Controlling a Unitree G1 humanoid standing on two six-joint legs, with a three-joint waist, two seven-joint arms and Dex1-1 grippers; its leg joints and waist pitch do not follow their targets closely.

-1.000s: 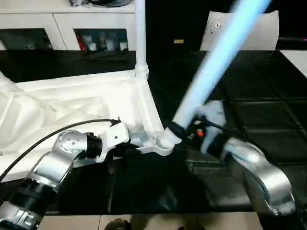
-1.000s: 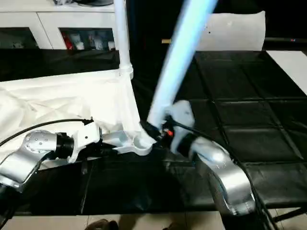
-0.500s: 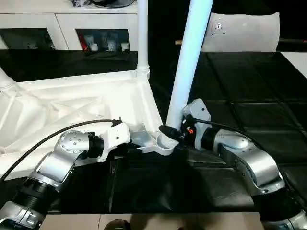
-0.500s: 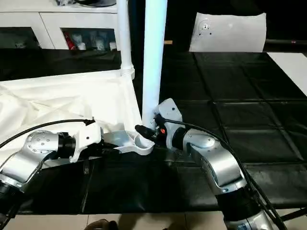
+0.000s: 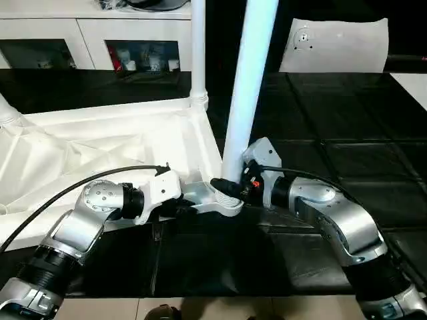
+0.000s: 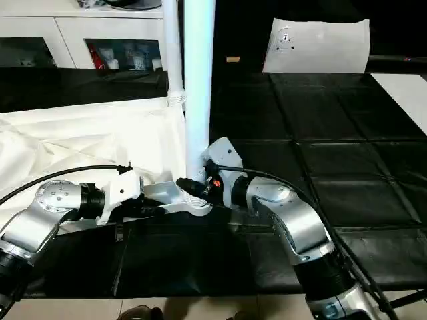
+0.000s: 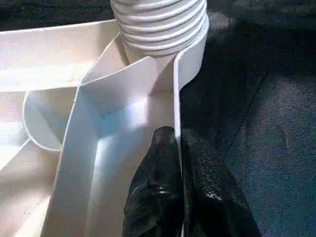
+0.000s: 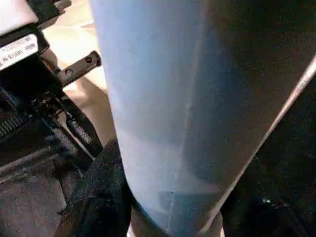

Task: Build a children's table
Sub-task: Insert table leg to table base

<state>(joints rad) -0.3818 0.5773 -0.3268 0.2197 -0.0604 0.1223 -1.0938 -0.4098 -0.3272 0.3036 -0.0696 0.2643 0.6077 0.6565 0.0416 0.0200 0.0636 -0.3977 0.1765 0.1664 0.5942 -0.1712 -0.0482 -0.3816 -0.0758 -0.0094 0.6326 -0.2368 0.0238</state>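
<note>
Right end effector (image 5: 230,189) grips an upright leg (image 5: 245,87) at the tabletop's (image 5: 113,150) near corner socket (image 5: 223,198).

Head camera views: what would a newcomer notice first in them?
First, the tall white leg standing almost upright at the near corner socket of the upturned tabletop, held low down by the right pincer. Next, the left pincer pinching the tabletop's rim beside that socket. A second leg already stands at the far corner.
</note>
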